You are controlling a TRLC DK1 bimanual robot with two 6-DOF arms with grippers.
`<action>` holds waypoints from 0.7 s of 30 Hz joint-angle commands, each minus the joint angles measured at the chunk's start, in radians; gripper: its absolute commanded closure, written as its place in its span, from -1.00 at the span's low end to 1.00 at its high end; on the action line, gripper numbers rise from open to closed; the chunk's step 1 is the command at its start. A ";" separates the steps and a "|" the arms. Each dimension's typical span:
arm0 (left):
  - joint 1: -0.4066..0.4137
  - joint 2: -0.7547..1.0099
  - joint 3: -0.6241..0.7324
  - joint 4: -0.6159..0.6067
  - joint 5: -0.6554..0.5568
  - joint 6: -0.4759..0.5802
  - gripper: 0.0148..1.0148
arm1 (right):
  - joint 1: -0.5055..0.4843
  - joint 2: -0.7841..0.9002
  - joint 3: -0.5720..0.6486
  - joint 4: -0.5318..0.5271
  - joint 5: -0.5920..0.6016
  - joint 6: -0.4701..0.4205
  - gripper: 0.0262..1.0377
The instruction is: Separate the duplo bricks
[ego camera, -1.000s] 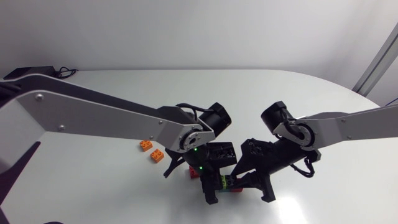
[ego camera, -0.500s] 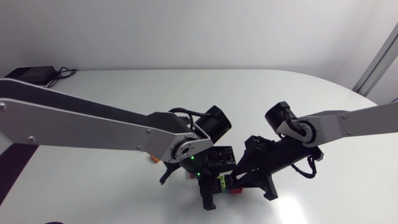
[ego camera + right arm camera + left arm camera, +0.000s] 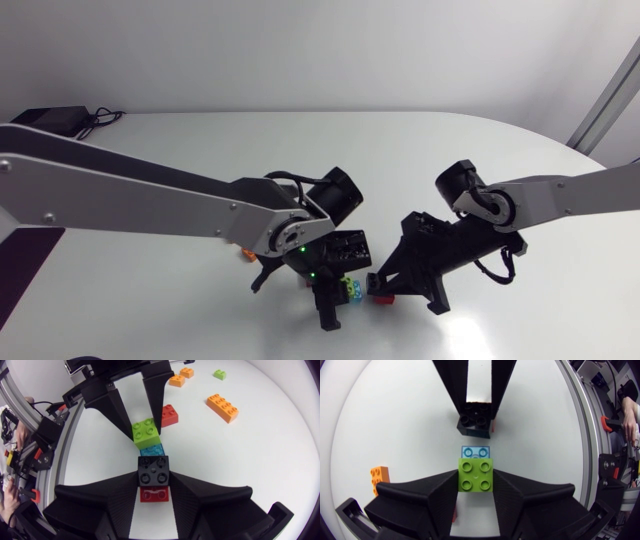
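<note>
Grips are opposed for pulling apart. My left gripper point(image 3: 475, 486) clamps the green brick point(image 3: 475, 473). My right gripper point(image 3: 153, 482) clamps the black brick point(image 3: 153, 470).

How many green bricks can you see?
2. One green brick is pinched by the left gripper fingers, joined to a blue brick. The second green brick lies alone past the long orange brick. More may be hidden.
</note>
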 commanded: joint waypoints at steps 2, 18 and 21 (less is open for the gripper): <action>0.022 -0.004 -0.005 -0.005 0.010 -0.010 0.31 | -0.010 -0.042 -0.061 0.076 0.051 0.021 0.72; 0.041 -0.037 0.021 -0.051 0.010 0.027 0.31 | -0.016 -0.082 -0.133 0.180 0.100 0.024 -0.40; 0.052 -0.057 0.033 -0.072 0.011 0.038 0.31 | -0.015 -0.128 -0.124 0.140 0.090 0.024 -0.83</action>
